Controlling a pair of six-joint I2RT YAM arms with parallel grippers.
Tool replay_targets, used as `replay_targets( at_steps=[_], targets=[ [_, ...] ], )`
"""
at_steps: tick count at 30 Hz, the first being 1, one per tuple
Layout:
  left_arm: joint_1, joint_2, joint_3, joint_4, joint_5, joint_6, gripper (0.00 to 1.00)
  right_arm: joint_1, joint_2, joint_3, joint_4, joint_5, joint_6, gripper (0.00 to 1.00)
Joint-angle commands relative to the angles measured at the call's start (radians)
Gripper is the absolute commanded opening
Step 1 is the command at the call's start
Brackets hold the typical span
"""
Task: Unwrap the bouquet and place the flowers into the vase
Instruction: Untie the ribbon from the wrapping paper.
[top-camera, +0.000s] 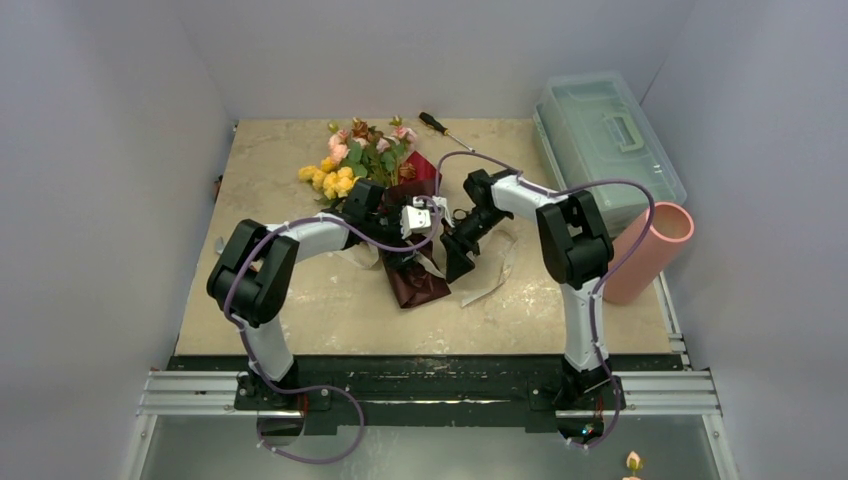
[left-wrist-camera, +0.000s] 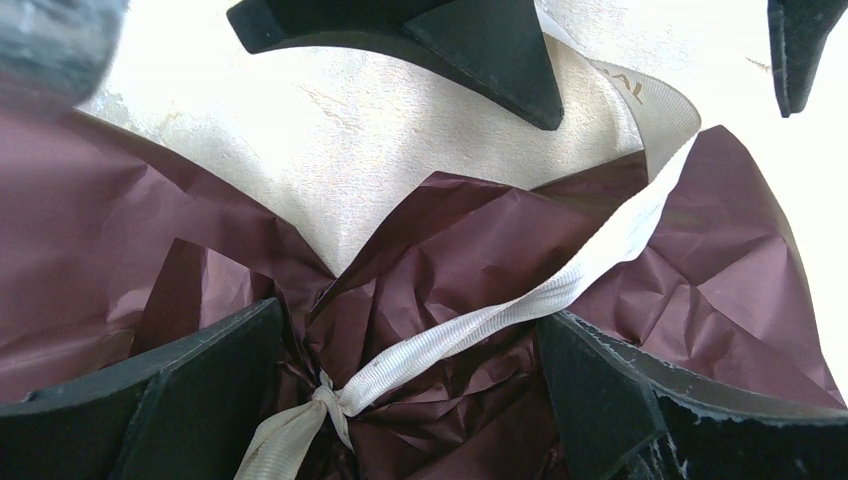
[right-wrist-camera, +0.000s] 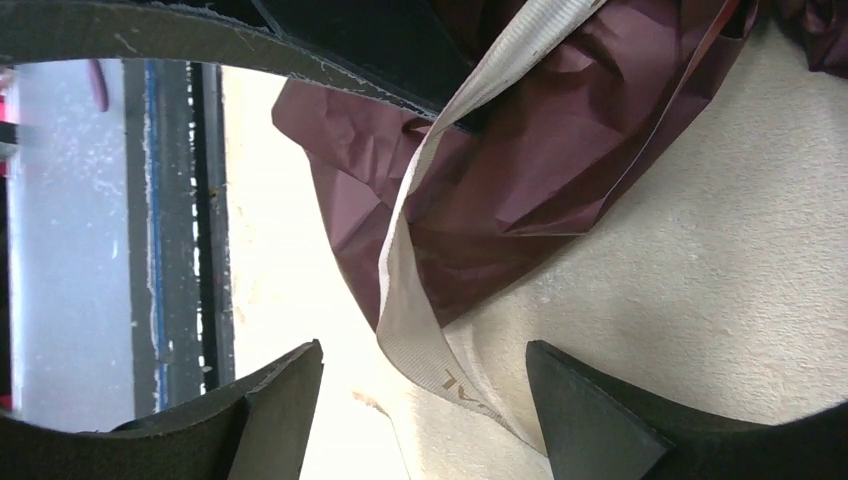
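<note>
The bouquet lies mid-table, with its pink, yellow and orange flowers pointing to the far side and its dark red paper toward me. My left gripper is open over the wrapped stems. In the left wrist view its fingers straddle the crinkled paper and the ribbon knot. My right gripper is open just to the right. The loose cream ribbon runs between its fingertips without touching them. The salmon-pink vase stands at the table's right edge.
A clear greenish plastic box with a handle stands at the back right. A screwdriver lies behind the flowers. A loose end of ribbon trails on the beige tabletop. The two grippers are close together over the paper.
</note>
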Motion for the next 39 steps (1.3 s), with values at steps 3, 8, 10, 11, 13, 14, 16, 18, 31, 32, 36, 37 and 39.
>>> replay_targets(
  at_steps=[3,8,10,11,13,14,16,18,31,32,36,37,39],
  targets=[
    [0.006,0.016,0.021,-0.020,0.010,0.040,1.00,0.002,-0.029,-0.083,0.155,0.252,0.013,0.72],
    [0.006,0.013,0.020,-0.021,0.015,0.043,1.00,0.002,-0.035,-0.121,0.217,0.312,0.034,0.50],
    [0.007,0.010,0.020,-0.027,0.015,0.052,1.00,-0.001,-0.042,-0.139,0.238,0.325,0.034,0.37],
    [0.007,0.008,0.019,-0.032,0.016,0.060,1.00,-0.003,-0.047,-0.149,0.246,0.329,0.033,0.28],
    [0.007,0.006,0.017,-0.056,0.018,0.089,1.00,-0.011,-0.055,-0.155,0.246,0.329,0.030,0.09],
    [0.007,0.005,0.014,-0.059,0.017,0.097,1.00,-0.015,-0.058,-0.153,0.238,0.324,0.030,0.00],
    [0.009,0.004,0.013,-0.073,0.015,0.114,1.00,-0.027,-0.076,-0.130,0.202,0.295,0.028,0.00],
    [0.009,0.002,0.012,-0.086,0.013,0.139,1.00,-0.046,-0.100,-0.095,0.153,0.241,0.029,0.00],
    [0.009,0.009,0.012,-0.091,0.018,0.168,1.00,-0.079,-0.127,-0.033,0.076,0.207,0.057,0.30],
    [0.009,0.008,0.012,-0.091,0.018,0.168,1.00,-0.077,-0.127,-0.031,0.083,0.206,0.067,0.49],
    [0.009,0.004,0.008,-0.087,0.019,0.167,1.00,-0.066,-0.122,-0.027,0.110,0.195,0.094,0.73],
    [0.009,0.002,0.005,-0.085,0.019,0.166,1.00,-0.064,-0.118,-0.031,0.110,0.196,0.087,0.75],
    [0.009,0.000,0.002,-0.081,0.020,0.163,1.00,-0.061,-0.111,-0.050,0.111,0.205,0.060,0.76]
  ],
)
